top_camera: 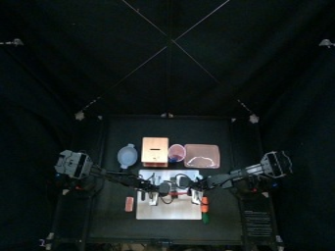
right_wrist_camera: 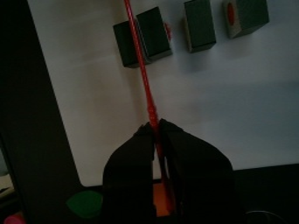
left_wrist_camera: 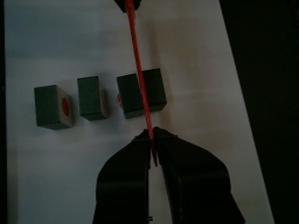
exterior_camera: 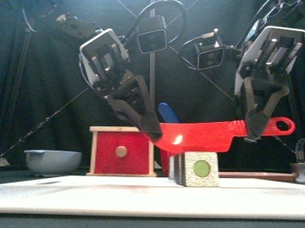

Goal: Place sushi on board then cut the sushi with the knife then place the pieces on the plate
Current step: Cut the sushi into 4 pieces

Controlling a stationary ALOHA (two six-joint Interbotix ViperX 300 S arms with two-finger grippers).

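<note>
Both grippers hold a red toy knife (exterior_camera: 205,135) level above the white cutting board (exterior_camera: 107,198). My left gripper (exterior_camera: 152,132) is shut on the blade's tip end and my right gripper (exterior_camera: 252,130) is shut on it near the handle ring. Three dark green sushi pieces lie apart in a row on the board (left_wrist_camera: 187,61): one (left_wrist_camera: 140,94) under the blade (left_wrist_camera: 138,70), then a second (left_wrist_camera: 91,98) and a third (left_wrist_camera: 52,107). The front view shows one piece (exterior_camera: 201,169) just below the blade, with the edges of others behind it. In the right wrist view the blade (right_wrist_camera: 142,66) crosses the nearest piece (right_wrist_camera: 146,37).
Behind the board stand a blue-grey bowl (top_camera: 125,153), the wooden box with its red drawer front (exterior_camera: 123,151), a red cup (top_camera: 177,152) holding a blue knife (exterior_camera: 167,113), and the pink tray (top_camera: 203,154). Small toys lie at the board's left (top_camera: 129,203) and right (top_camera: 205,204) ends.
</note>
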